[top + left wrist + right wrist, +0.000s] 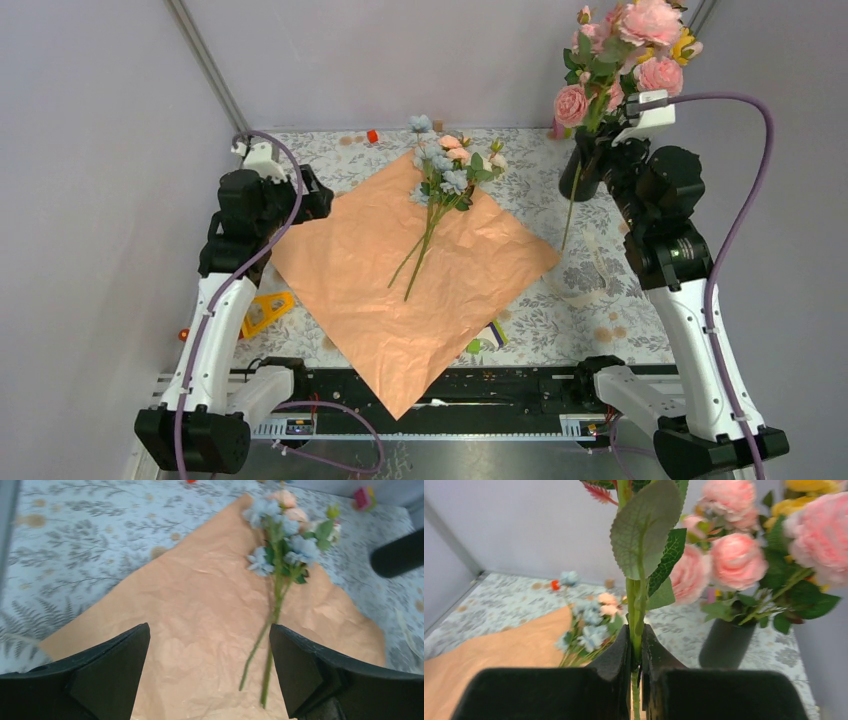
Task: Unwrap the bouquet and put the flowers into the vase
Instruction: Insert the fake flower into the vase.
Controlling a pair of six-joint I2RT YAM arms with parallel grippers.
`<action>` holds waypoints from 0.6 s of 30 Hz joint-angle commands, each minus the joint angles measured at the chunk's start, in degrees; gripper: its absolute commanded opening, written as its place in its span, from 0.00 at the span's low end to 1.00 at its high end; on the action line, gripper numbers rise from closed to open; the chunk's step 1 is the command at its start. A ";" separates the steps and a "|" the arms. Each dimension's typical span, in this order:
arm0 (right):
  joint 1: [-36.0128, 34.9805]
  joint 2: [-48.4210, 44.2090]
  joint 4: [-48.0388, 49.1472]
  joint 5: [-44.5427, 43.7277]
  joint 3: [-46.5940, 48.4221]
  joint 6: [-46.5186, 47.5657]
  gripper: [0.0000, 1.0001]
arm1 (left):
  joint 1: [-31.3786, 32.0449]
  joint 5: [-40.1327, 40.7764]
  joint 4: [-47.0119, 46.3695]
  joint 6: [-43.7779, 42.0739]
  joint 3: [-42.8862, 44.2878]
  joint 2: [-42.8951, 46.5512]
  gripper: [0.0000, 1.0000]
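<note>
Right gripper (636,636) was pinching a stem (634,595) beside the vase (724,647) at 2 o'clock, left gripper (209,630) spread wide, flowers (445,175) on the paper (400,290) toward 12, so that stem could've snagged the roses (736,560) and tipped the vase.

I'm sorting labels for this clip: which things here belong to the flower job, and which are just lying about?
Job: flowers, peach paper, vase, leafy stem pinched in the right pincer.
Lying about: yellow object, small red item, pink roses in the vase.
</note>
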State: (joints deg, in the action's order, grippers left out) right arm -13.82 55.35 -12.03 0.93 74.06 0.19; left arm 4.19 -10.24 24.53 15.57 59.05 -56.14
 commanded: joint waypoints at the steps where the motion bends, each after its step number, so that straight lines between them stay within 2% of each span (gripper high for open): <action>1: 6.53 1.71 12.38 -1.10 1.64 1.09 0.00 | -3.34 6.00 -1.17 -1.79 -1.27 1.88 0.97; 11: 15.49 13.10 31.86 1.02 4.61 4.33 0.00 | -3.32 9.48 -1.32 -2.83 -2.88 2.89 0.98; 18: 16.80 20.21 44.72 -0.63 6.51 6.67 0.00 | -3.48 9.27 -1.27 -2.99 -2.76 1.83 0.98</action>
State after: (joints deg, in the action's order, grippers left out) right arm 2.55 73.73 19.62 1.06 76.69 3.79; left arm 0.99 -2.35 25.19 13.56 56.07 -54.37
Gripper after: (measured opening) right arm 0.070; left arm 0.974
